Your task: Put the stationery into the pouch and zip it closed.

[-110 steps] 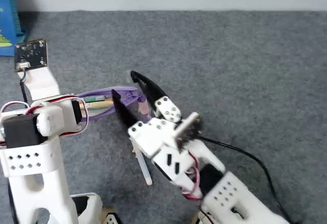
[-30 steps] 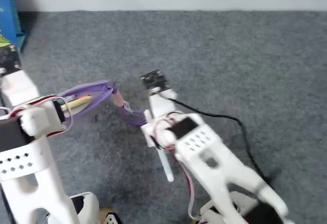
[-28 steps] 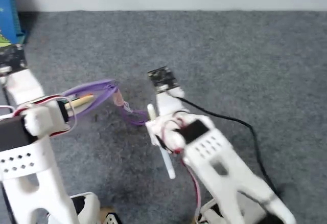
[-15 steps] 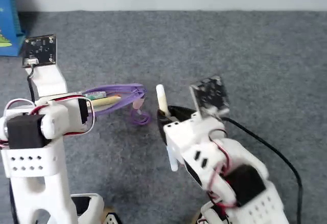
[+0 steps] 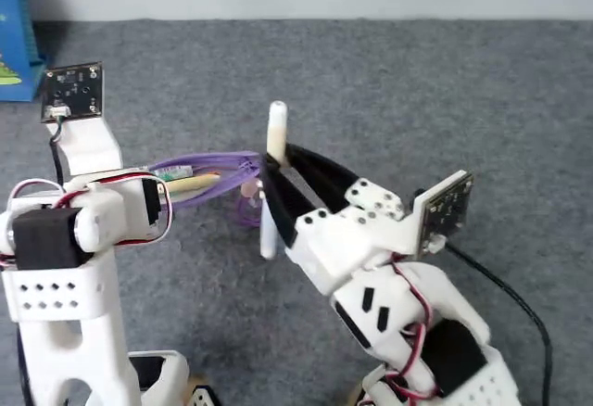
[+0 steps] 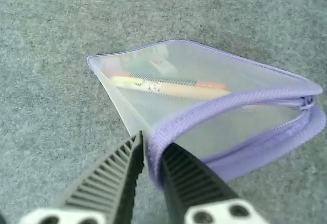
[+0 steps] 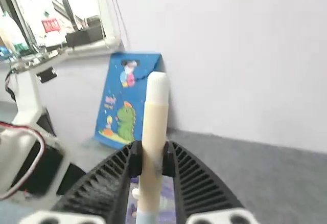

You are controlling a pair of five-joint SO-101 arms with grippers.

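At the left, the left pincer (image 6: 149, 144) is clenched on the purple rim of the pouch (image 6: 204, 96), which hangs above the grey worktop (image 5: 463, 100) with its unzipped mouth facing up. A beige pencil (image 6: 168, 87) is already inside. Just right of the mouth, the right pincer (image 5: 276, 160) grips a white pen (image 5: 275, 133) around its middle, raised off the worktop. The pen's long axis runs upright, so I judge it needs moving left over the mouth before it can slide in. The right arm is the one placed to feed it, with the mouth lying close by on its left.
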